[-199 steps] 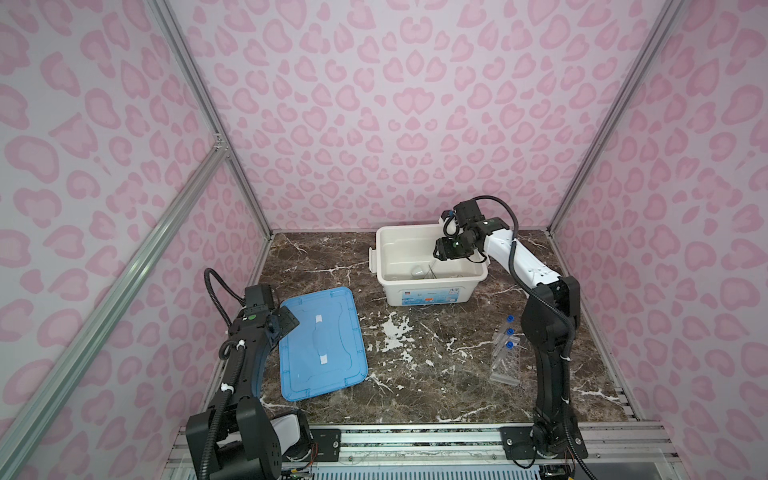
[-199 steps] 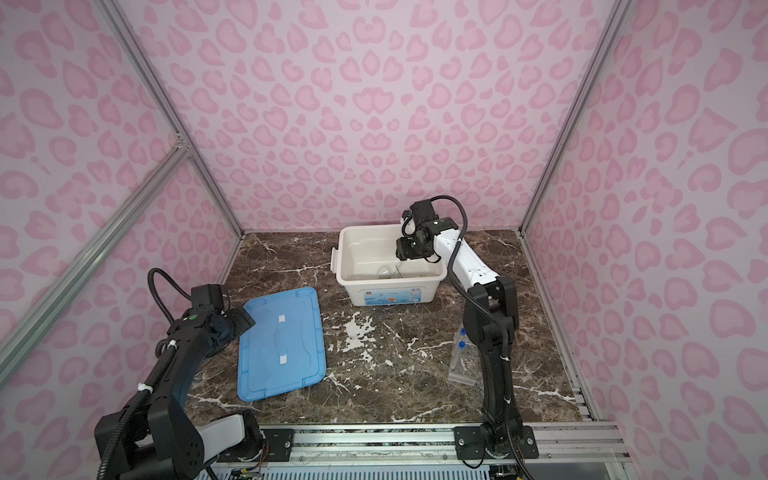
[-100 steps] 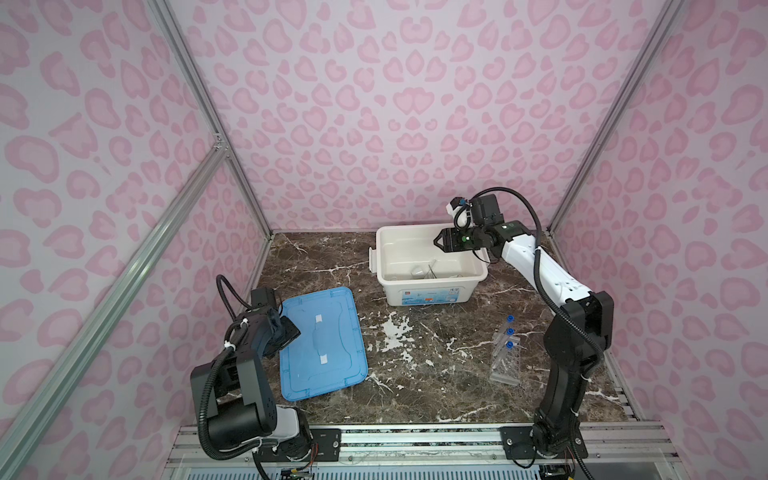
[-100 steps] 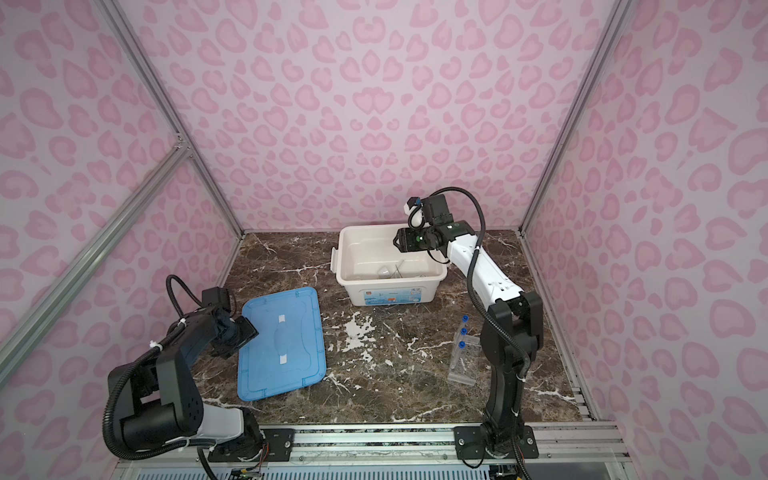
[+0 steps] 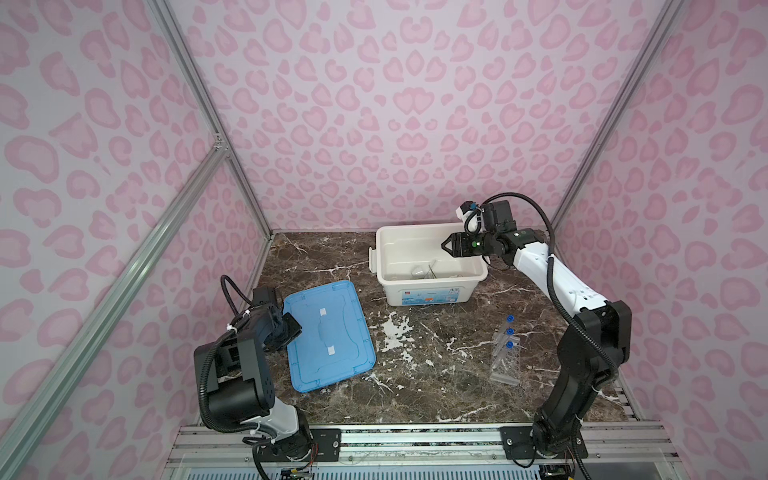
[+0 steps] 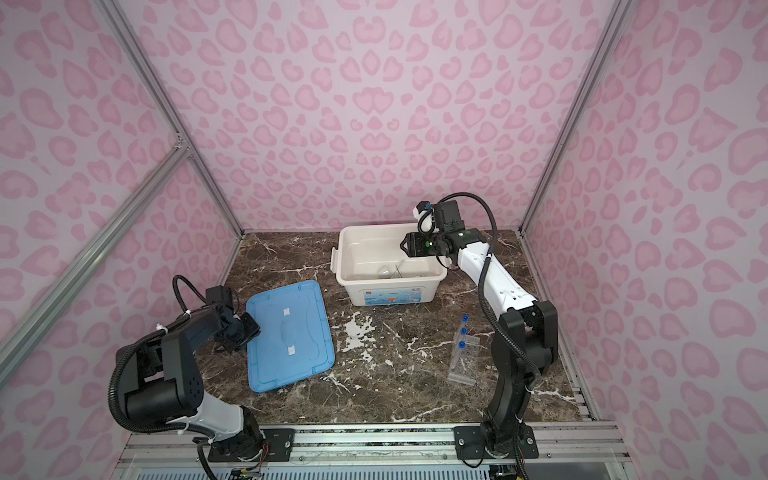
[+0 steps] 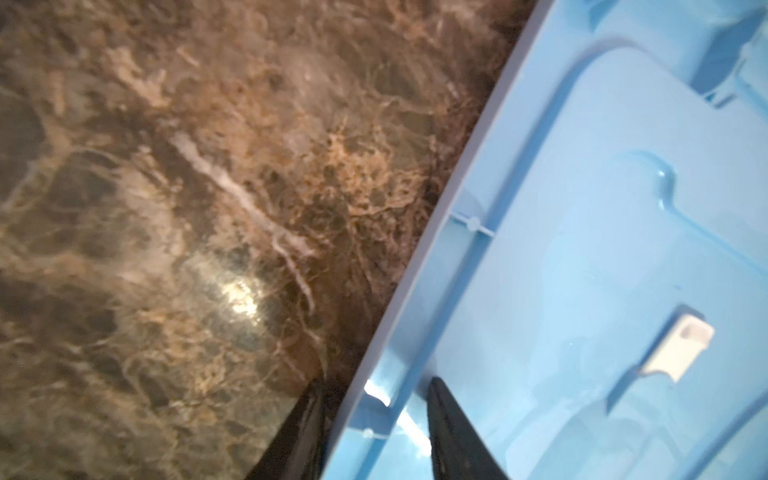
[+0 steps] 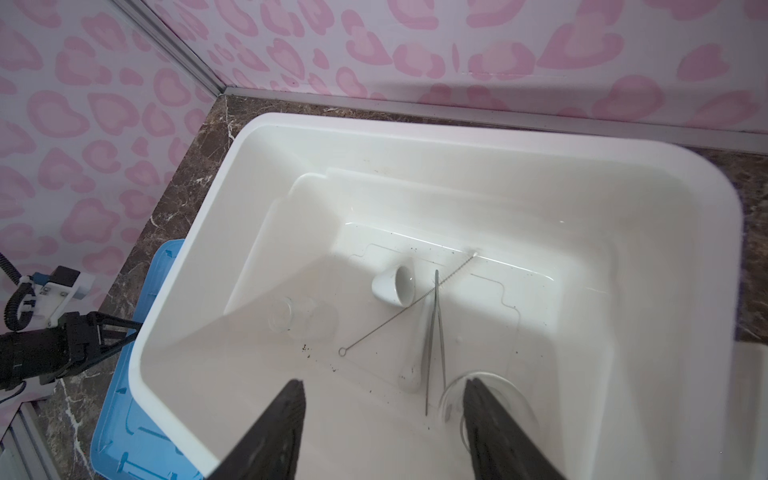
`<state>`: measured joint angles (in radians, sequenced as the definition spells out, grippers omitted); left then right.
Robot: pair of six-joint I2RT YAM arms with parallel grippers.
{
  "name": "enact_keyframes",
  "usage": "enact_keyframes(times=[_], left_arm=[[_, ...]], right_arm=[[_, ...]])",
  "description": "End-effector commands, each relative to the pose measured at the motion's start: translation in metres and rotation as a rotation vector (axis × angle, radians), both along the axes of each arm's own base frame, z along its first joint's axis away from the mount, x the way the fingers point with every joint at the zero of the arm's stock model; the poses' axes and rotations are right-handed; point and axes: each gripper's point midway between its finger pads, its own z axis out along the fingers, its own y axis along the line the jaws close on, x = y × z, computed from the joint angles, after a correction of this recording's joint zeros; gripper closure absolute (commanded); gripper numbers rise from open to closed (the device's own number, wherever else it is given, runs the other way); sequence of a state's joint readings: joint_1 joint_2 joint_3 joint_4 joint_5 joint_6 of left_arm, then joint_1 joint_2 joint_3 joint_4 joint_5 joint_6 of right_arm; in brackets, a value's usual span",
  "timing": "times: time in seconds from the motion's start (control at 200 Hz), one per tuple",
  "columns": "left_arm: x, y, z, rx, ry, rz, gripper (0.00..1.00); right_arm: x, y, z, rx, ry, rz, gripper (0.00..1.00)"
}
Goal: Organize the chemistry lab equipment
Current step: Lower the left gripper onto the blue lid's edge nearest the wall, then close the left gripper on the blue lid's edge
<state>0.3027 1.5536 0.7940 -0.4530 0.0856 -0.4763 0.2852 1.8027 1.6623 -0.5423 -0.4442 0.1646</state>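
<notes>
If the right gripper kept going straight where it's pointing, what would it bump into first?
Probably the small white mortar bowl lying on its side in the white bin, or the bin floor beside it. The right gripper points into the bin; depth is unclear.

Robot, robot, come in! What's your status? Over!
Left tool astride blue lid edge, grip unclear. Right tool open, empty, over white bin. Mortar bowl, beakers inside bin; tube rack on table. Nothing blocking.
</notes>
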Motion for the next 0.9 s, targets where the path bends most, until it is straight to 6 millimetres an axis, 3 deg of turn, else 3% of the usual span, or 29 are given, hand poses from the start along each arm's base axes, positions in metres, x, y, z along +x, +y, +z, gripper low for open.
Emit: enact_keyframes(times=[0.0,0.275,0.575,0.895], left_arm=[[-0.001,-0.023,-0.002,-0.114,-0.002,-0.039,0.60],[0.018,-0.042,0.011,-0.097,-0.035,-0.105,0.61],[-0.006,-0.029,0.009,-0.012,0.018,-0.085,0.61],[-0.012,-0.042,0.028,-0.045,-0.067,-0.108,0.57]], right_arm=[[0.002,-0.001,0.002,0.007,-0.020,0.001,0.38],[-0.001,-0.001,-0.002,0.014,-0.004,-0.002,0.37],[-0.007,-0.005,-0.001,-0.003,-0.011,-0.008,0.37],[-0.010,-0.004,-0.006,0.004,0.004,-0.002,0.37]])
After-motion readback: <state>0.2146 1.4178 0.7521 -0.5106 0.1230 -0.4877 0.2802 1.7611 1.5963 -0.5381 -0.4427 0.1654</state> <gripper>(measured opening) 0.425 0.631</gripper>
